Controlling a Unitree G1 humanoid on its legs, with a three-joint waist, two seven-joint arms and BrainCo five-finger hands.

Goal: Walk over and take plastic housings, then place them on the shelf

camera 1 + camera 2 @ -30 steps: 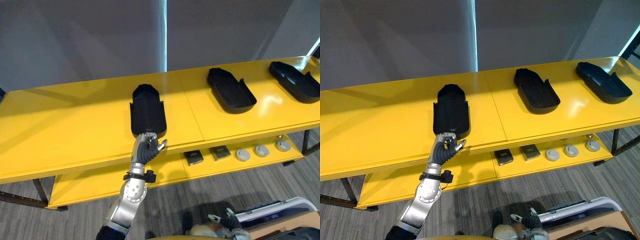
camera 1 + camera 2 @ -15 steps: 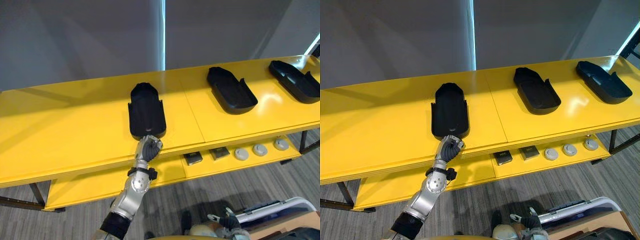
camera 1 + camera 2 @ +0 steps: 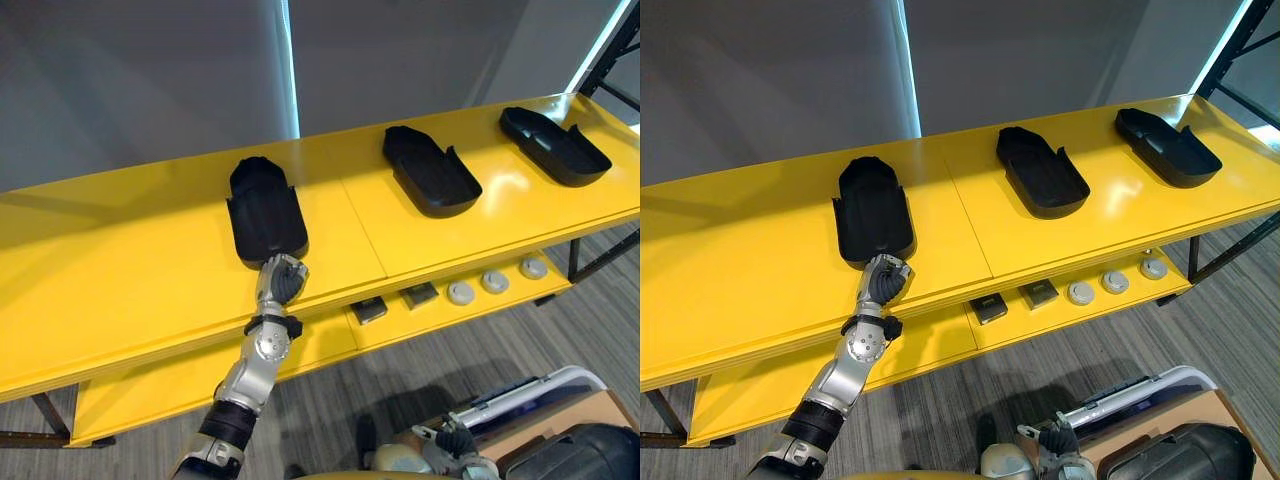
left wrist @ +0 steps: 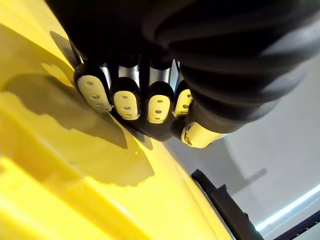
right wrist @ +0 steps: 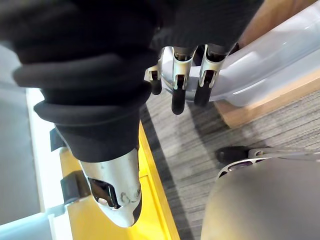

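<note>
Three black plastic housings lie on the yellow shelf top (image 3: 120, 260): a left one (image 3: 265, 212), a middle one (image 3: 432, 172) and a right one (image 3: 555, 145). My left hand (image 3: 281, 279) is at the near end of the left housing with its fingers (image 4: 125, 100) curled, the knuckles touching or almost touching the housing's edge. I see nothing held inside the curled fingers. That housing rests flat on the shelf. My right hand (image 3: 1055, 440) hangs low at my side, its fingers (image 5: 180, 95) loosely straight and holding nothing.
The lower yellow shelf (image 3: 320, 340) carries two small dark square parts (image 3: 368, 310) and three grey round discs (image 3: 495, 282). A pale grey tote (image 3: 530, 390) and a cardboard box (image 3: 590, 405) stand on the floor at the lower right.
The camera has turned, so the whole scene sits further left. My left hand went from thumb spread at the housing's end to a curled fist pressed closer to that end.
</note>
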